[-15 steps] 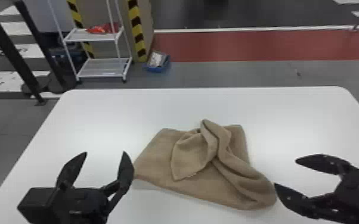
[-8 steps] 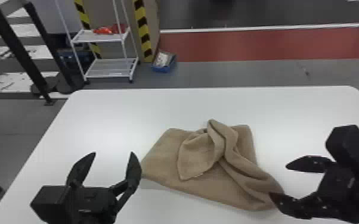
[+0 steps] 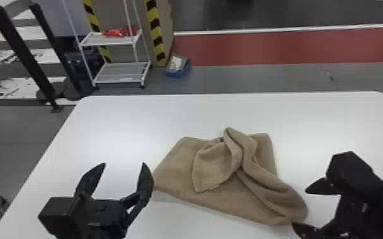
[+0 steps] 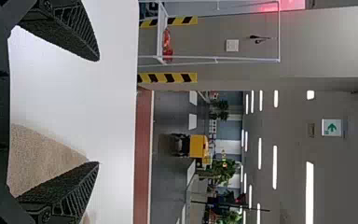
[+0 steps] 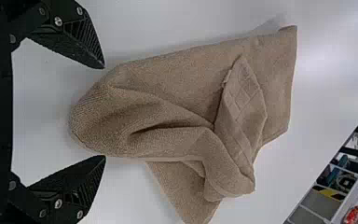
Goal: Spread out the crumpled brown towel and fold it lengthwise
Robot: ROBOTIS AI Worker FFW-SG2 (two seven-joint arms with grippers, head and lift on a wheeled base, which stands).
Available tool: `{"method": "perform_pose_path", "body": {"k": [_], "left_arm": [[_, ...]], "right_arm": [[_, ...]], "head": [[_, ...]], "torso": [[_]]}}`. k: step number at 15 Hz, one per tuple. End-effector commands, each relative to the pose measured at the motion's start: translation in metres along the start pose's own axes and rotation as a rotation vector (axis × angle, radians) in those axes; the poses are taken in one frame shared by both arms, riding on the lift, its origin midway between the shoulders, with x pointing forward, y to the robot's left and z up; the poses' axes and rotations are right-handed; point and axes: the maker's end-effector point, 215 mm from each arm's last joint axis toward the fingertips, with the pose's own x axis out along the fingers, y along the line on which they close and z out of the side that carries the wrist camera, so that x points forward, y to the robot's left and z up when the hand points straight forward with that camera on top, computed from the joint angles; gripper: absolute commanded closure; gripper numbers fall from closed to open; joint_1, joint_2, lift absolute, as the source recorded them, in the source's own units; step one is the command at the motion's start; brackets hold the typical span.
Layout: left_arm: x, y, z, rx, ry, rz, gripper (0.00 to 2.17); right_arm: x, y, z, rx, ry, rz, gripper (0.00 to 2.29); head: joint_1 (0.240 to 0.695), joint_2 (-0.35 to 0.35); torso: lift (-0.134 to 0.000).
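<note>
Right wrist view reveals squares (image 5: 240,99) on the towel (image 5: 177,77); left claw (image 3: 123,163) and right claw (image 3: 299,207) gape.

Towel (image 3: 178,165) on the worktop (image 3: 121,133), rack (image 3: 128,40) beyond

From my seat, I have the left hand (image 3: 124,163) over the worktop, to the left of the towel and near its left corner. My right hand (image 3: 299,207) is at the towel's near right end; I can't tell whether they touch. Part of the towel lies folded over on top of the rest. Past the worktop's far edge, toward the left, the rack stands on the floor, with a bundle (image 3: 116,32) on its upper shelf. A bin (image 3: 177,73) sits on the floor to the rack's right.
</note>
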Motion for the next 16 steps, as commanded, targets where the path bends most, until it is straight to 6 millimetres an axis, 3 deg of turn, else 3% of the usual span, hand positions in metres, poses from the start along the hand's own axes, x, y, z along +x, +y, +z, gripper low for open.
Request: {"method": "perform_pose_path", "body": {"k": [1,9,16], "left_arm": [[0.000,0.000,-0.001,-0.006,0.002,0.004,0.09],[0.000,0.001,-0.005,-0.005,0.009,0.007,0.09],[0.002,0.001,-0.007,-0.003,0.010,0.008,0.09]], "right_arm": [[0.005,0.007,-0.001,-0.032,0.007,0.021,0.25],[0.018,0.004,-0.018,-0.090,0.073,0.030,0.29],[0.028,-0.002,-0.027,-0.092,0.100,0.040,0.65]], "head": [[0.695,0.125],[0.695,0.130],[0.695,0.115]], "torso": [[-0.124],[-0.124],[-0.124]]}}
